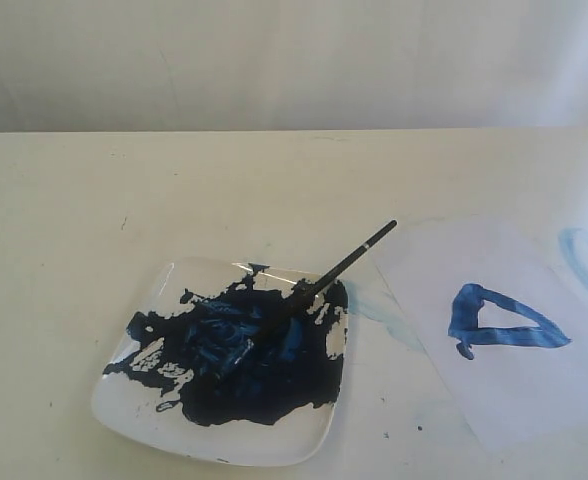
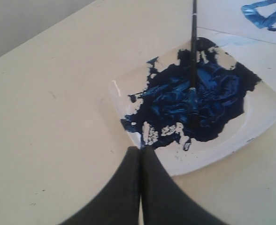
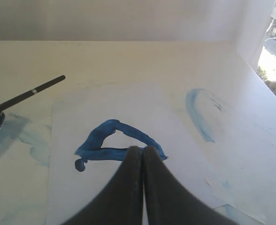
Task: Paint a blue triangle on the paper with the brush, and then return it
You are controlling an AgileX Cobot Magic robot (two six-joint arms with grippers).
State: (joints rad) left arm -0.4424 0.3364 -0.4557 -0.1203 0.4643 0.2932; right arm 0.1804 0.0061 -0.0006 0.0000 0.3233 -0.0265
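Closed and empty, my left pincer hangs just before the plate; the brush lies there straight ahead, long axis pointing away, so this arm is nearer. My right pincer, closed too, hovers at the blue triangle on the paper.

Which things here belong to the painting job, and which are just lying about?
Job: brush, paper, blue triangle, plate of blue paint.
Lying about: curved light-blue smear; paler smear beside the plate.

Bright, washed-out daylight, blown-out window, glints on wet paint, soft grainy focus, faint shadows
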